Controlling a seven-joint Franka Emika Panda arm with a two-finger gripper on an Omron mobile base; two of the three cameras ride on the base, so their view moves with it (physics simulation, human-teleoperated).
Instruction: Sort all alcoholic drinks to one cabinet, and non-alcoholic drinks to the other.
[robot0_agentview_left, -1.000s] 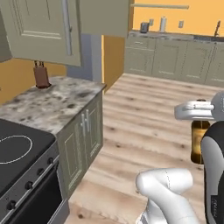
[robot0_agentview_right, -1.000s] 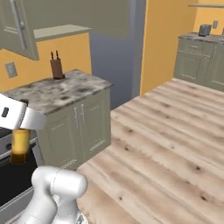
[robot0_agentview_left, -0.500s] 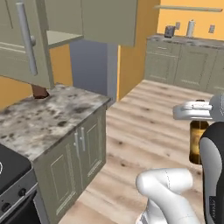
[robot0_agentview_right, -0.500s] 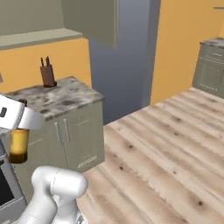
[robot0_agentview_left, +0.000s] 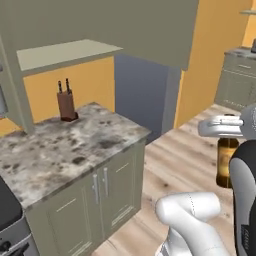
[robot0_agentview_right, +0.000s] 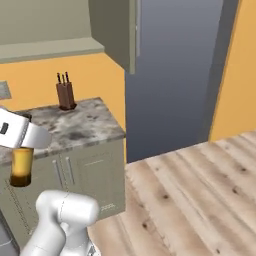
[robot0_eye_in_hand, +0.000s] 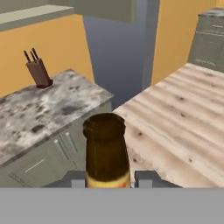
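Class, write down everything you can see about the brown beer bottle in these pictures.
The beer bottle is small and slim, of dark brown glass, with a yellowish band low on its body and amber liquid showing through. It hangs upright in the air, off the floor and apart from the counter. The pincer is shut on it, one finger on each side. In the left base view it hangs below the white hand, over the wooden floor. Nothing else touches it.

Orange walls (robot0_agentview_right: 240, 75), plank floor (robot0_agentview_right: 200, 195) at four o'clock, speckled counter (robot0_agentview_left: 60, 150) with knife block (robot0_agentview_left: 65, 106) at ten.
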